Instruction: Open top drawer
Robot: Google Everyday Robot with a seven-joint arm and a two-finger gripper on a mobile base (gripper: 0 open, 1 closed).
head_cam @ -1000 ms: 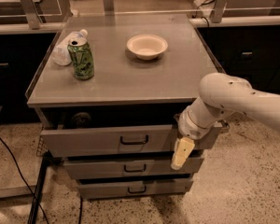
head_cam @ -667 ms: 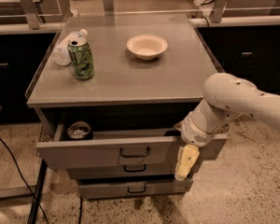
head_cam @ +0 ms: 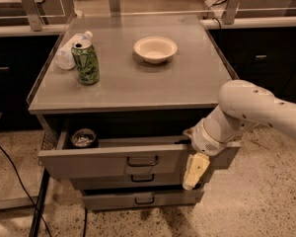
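Note:
The top drawer (head_cam: 103, 162) of the grey metal cabinet is pulled partly out toward me. Its dark bar handle (head_cam: 142, 161) sits at the centre of the front panel. A small round tin (head_cam: 83, 138) lies in the left end of the drawer's tray. My gripper (head_cam: 195, 170) is at the right end of the drawer front, against its upper edge, with a cream part hanging down over the panel. The white arm (head_cam: 251, 112) reaches in from the right. The two lower drawers (head_cam: 138, 199) are closed.
On the cabinet top (head_cam: 187, 83) stand a green can (head_cam: 86, 63), a crumpled plastic bottle (head_cam: 68, 51) and a white bowl (head_cam: 155, 49). Dark counters run behind and to both sides. A black cable (head_cam: 12, 174) crosses the speckled floor on the left.
The top drawer has slid out toward me from nearly closed, baring the tin inside. My gripper has moved forward with the drawer front.

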